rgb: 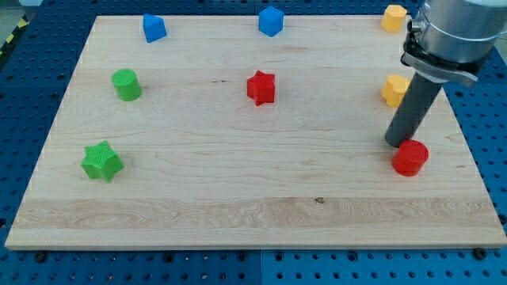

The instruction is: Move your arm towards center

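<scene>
Tip: my tip (397,142) rests on the worktop (238,190), touching the red cylinder's (410,157) upper-left edge.
Jaws: none; bare rod holds nothing.

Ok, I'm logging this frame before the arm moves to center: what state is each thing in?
my tip: down on the board, at the red cylinder's upper left, contact unclear.
red cylinder: upright.
red star: near center, alone.
green cylinder: upright.
green star: alone.
Two blue blocks: top edge.
Two yellow blocks: right side.
</scene>
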